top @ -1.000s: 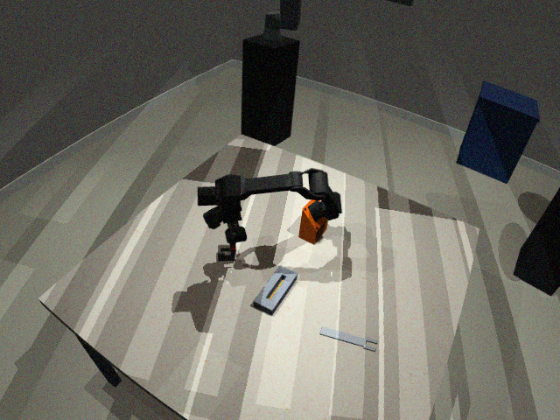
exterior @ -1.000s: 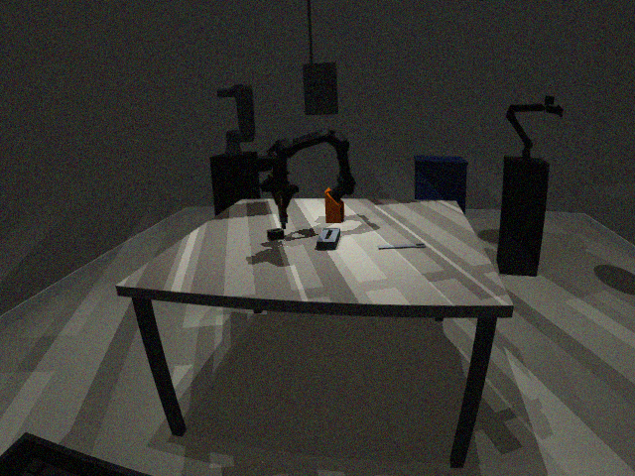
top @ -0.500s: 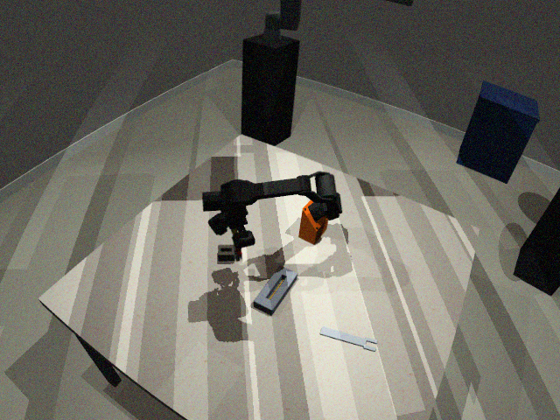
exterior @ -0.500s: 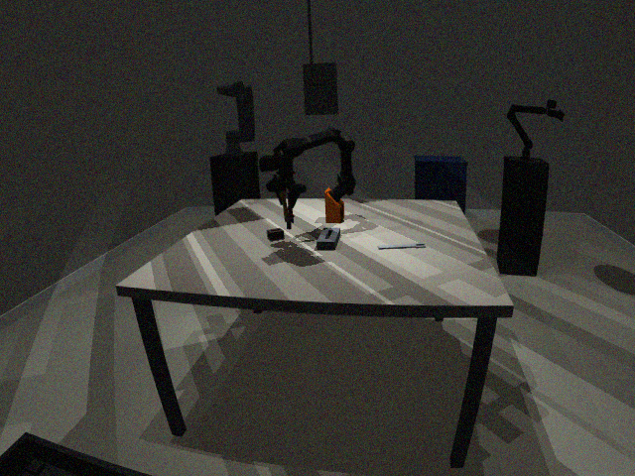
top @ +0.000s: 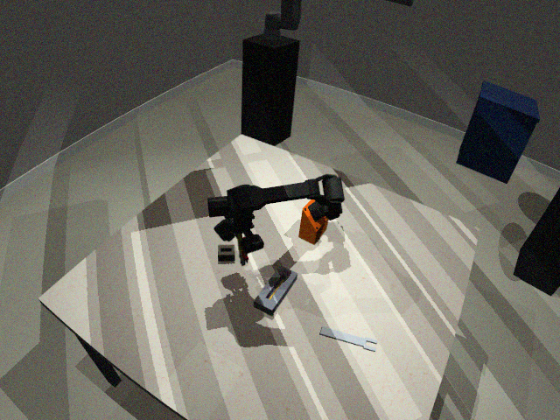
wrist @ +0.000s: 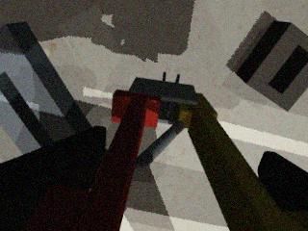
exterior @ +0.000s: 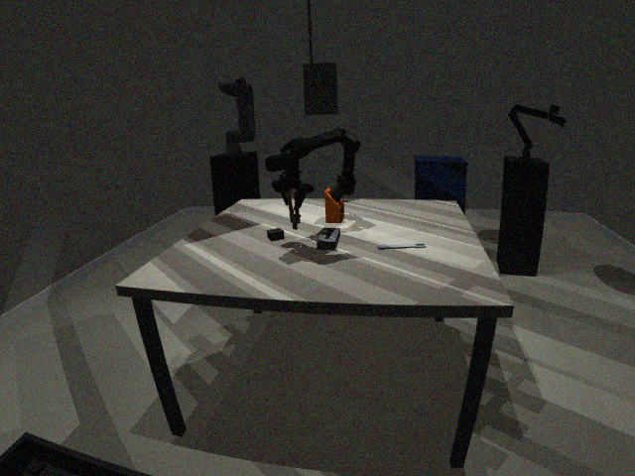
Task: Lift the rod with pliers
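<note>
wrist view: the 1 gripper (top: 238, 236) (exterior: 292, 190) (wrist: 184, 149) has its jaws clamped on the locking pliers (top: 243, 259) (exterior: 295, 220) (wrist: 132, 140), above the table (top: 217, 384) (exterior: 308, 287) (wrist: 190, 190), near the holster (top: 226, 259) (exterior: 275, 235) (wrist: 288, 100).

- Arm (top: 289, 192) (exterior: 320, 141): black with an orange base, built of linked segments.
- Upper link: long and straight, with bulky joint housings at its ends.
- Wrist end: block-shaped black protrusion.
- Gripper (top: 239, 237) (exterior: 293, 191) (wrist: 184, 149): two separate fingers, one dark red, one olive-yellow.
- Fingers: broad, dark, with blunt, rounded corners.
- Screws, cables and lettering: not resolvable in the dim light.
</note>
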Available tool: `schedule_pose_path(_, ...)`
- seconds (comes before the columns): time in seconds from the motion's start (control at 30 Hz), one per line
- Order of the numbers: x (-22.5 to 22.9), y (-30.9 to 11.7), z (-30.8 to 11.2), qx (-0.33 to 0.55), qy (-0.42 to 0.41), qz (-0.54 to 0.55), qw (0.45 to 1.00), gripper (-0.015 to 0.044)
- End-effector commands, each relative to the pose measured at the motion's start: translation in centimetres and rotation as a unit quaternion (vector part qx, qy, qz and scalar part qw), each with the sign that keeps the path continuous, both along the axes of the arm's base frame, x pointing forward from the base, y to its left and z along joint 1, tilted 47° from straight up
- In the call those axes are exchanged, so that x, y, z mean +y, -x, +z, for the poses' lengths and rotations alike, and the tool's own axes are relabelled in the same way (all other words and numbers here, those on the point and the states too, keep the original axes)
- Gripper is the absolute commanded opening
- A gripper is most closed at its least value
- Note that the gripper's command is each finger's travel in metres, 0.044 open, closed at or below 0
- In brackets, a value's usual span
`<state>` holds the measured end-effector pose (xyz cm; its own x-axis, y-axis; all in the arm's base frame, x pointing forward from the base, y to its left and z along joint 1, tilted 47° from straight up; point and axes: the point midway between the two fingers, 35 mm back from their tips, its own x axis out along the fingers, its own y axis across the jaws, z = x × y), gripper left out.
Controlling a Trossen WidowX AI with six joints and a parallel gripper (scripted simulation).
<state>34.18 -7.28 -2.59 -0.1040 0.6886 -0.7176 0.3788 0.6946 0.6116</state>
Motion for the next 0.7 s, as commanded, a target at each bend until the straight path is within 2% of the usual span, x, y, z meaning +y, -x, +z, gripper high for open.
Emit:
schedule_pose_path(0.0, 0.2, -0.1, 0.9, -0.016, -0.002, 0.006, 1.0, 0.0319)
schedule_pose_path(0.67, 2.9, -0.2, 3.5, -0.069, -0.01, 0.059, 0.996, 0.0319)
